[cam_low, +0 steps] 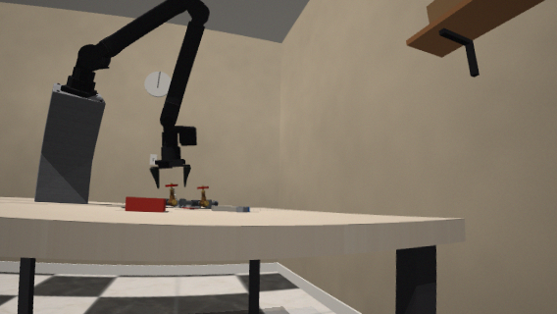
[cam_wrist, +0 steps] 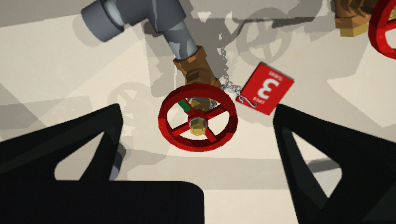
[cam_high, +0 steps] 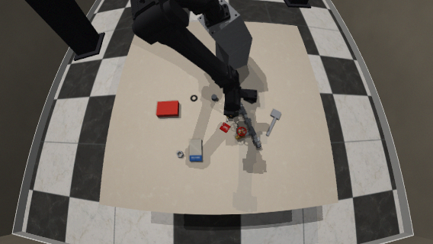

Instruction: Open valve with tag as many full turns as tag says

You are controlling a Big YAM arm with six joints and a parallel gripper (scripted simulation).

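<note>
A brass valve with a red handwheel (cam_wrist: 198,123) (cam_low: 172,193) stands on a grey pipe (cam_wrist: 172,30). A red tag (cam_wrist: 265,88) (cam_high: 225,127) marked 3 hangs from it on a chain. My gripper (cam_wrist: 198,112) (cam_low: 172,184) (cam_high: 231,113) is open, with its fingers wide on either side of the handwheel and just above it, touching nothing. In the top view the arm hides this valve. A second red-wheeled valve (cam_high: 241,132) (cam_low: 203,194) (cam_wrist: 382,25) sits further along the same pipe and has no tag.
On the beige table (cam_high: 152,183) (cam_low: 294,231) lie a red box (cam_high: 168,108) (cam_low: 144,204), a black ring (cam_high: 194,97), a small grey knob (cam_high: 214,97), a grey hammer-shaped tool (cam_high: 273,121), a white-and-blue box (cam_high: 195,150) and a nut (cam_high: 180,154). The grey arm base (cam_low: 69,147) stands at the back.
</note>
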